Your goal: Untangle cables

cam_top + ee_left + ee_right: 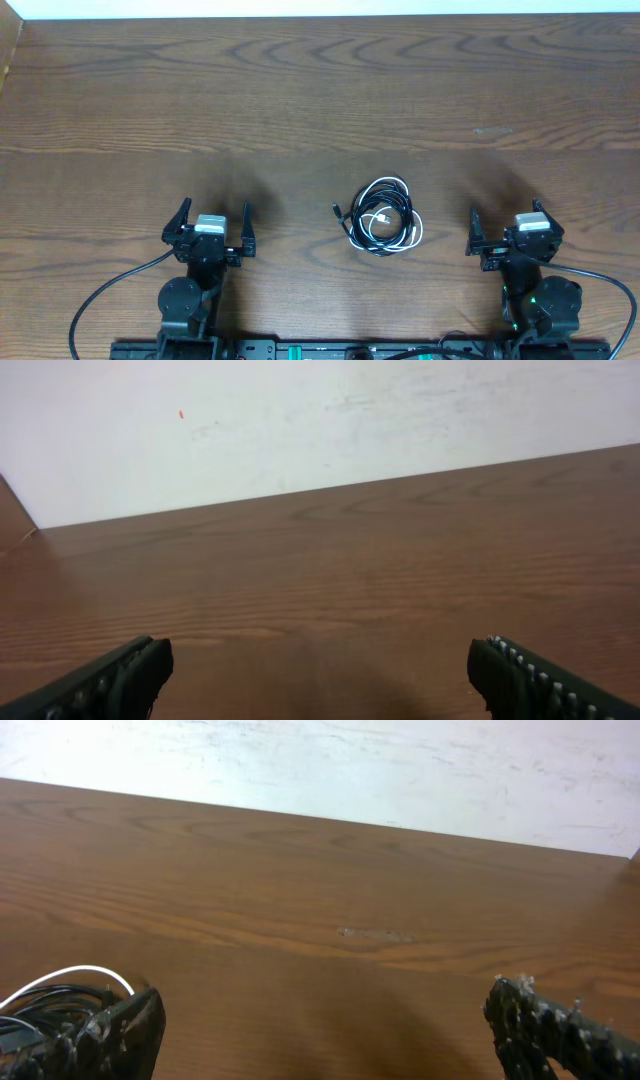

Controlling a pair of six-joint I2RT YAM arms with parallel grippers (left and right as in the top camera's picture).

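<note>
A black cable [372, 196] and a white cable [414, 230] lie coiled together in one small tangle on the wooden table [320, 110], near the front middle. A small black plug [337, 211] sticks out at the tangle's left. My left gripper [212, 224] is open and empty, well left of the tangle. My right gripper [506, 225] is open and empty, to the right of it. In the right wrist view, part of the white loop [75, 972] and black cord [40, 1000] shows at the lower left, beside my left finger. The left wrist view shows only bare wood between my open fingers [320, 670].
A white wall [300, 420] rises behind the table's far edge. Thick black wires [100, 295] run from both grippers' wrists toward the front edge. A faint pale scuff [492, 130] marks the wood at the right.
</note>
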